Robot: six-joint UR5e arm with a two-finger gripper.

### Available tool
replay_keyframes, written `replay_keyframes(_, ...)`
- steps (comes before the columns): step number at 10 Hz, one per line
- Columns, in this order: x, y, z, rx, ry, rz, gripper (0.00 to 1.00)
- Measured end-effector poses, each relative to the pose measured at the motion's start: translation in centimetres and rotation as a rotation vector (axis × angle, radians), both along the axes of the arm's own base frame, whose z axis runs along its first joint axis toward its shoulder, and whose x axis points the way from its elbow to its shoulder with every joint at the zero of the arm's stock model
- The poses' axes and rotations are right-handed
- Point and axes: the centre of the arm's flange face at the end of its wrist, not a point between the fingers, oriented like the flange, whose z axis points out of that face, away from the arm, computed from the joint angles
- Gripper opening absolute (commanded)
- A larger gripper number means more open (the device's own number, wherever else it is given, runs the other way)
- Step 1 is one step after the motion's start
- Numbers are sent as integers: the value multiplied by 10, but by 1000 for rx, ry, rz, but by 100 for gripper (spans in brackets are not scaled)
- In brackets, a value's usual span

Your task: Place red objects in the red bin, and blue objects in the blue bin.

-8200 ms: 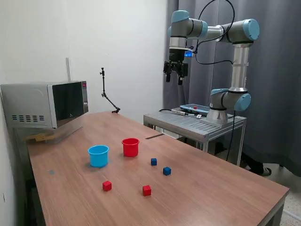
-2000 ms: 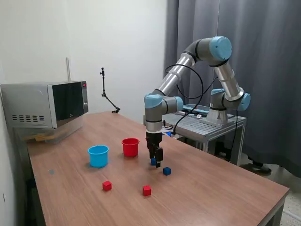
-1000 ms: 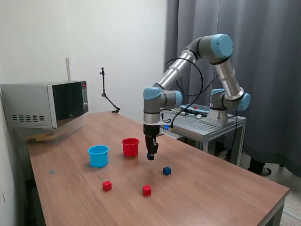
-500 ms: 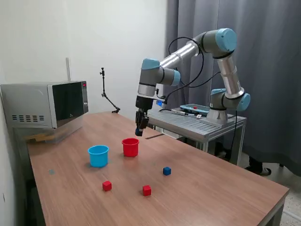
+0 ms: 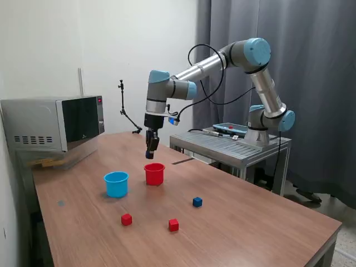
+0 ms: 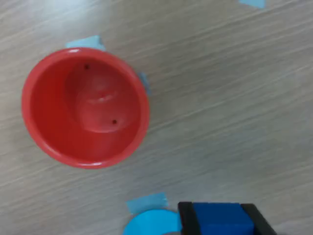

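My gripper (image 5: 149, 152) hangs above the table, just over and slightly to the exterior view's left of the red bin (image 5: 154, 173). It is shut on a dark blue cube (image 6: 217, 216), which sits between the black fingers (image 6: 186, 219). In the wrist view the red bin (image 6: 85, 107) is empty, and an edge of the light blue bin (image 6: 146, 226) shows beside the gripper (image 6: 218, 223). The blue bin (image 5: 116, 184) stands to the exterior view's left of the red one. A second blue cube (image 5: 197, 202) and two red cubes (image 5: 127, 219) (image 5: 173, 225) lie on the table.
A microwave (image 5: 53, 122) stands at the table's far corner on the exterior view's left. A metal stand (image 5: 231, 146) carries the arm's base behind the table. Bits of blue tape (image 6: 145, 202) are stuck on the wooden tabletop (image 5: 250, 228).
The gripper shut on a blue cube on the table, lifted it, and carried it to the exterior view's left, to just above the red bin. One blue cube is left on the table.
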Motion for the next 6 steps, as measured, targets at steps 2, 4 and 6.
replay_keyframes(2, -13, 14, -9, 1, -22, 33, 0)
replay_keyframes(4, -29, 27, -2, 8, -1, 46, 0)
replay_keyframes(6, -44, 47, 4, 15, 27, 34, 0)
